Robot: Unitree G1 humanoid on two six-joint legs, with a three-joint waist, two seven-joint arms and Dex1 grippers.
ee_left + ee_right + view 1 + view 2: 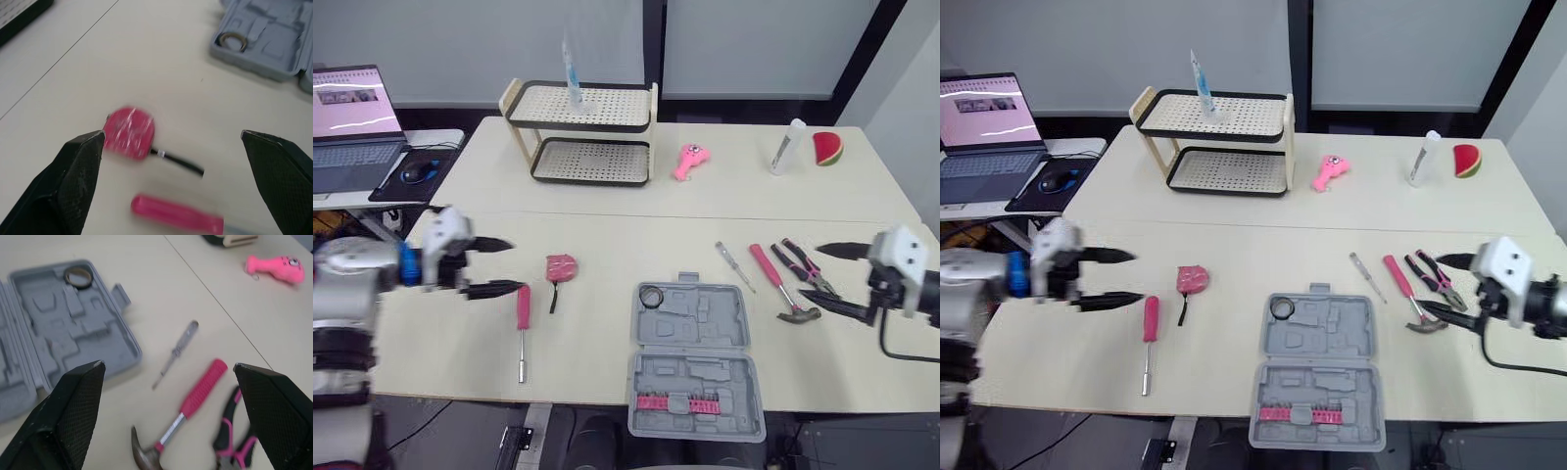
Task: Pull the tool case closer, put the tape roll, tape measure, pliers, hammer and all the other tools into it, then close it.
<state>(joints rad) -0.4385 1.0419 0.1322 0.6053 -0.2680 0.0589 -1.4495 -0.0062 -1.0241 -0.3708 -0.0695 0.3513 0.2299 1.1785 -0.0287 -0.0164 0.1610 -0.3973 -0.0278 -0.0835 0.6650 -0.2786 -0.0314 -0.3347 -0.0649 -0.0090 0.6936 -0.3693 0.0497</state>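
The grey tool case (pixel 693 357) lies open at the table's front middle, the tape roll (pixel 652 296) in its far left corner and a row of pink bits (pixel 675 401) in its near half. The pink tape measure (pixel 561 267) and a pink-handled screwdriver (pixel 523 328) lie left of it. My left gripper (pixel 494 266) hovers open just left of them, empty. Right of the case lie a small clear screwdriver (pixel 735 265), the pink-handled hammer (pixel 779 285) and the pliers (pixel 805 265). My right gripper (pixel 842 279) is open beside the pliers and holds nothing.
A two-tier rack (pixel 588 129) stands at the back with a tube (pixel 572 70) on top. A pink toy (pixel 688 160), a white bottle (pixel 786 147) and a watermelon slice (pixel 827 149) lie at the back right. A laptop (pixel 350 127) and a mouse (pixel 414 172) sit on a side desk at left.
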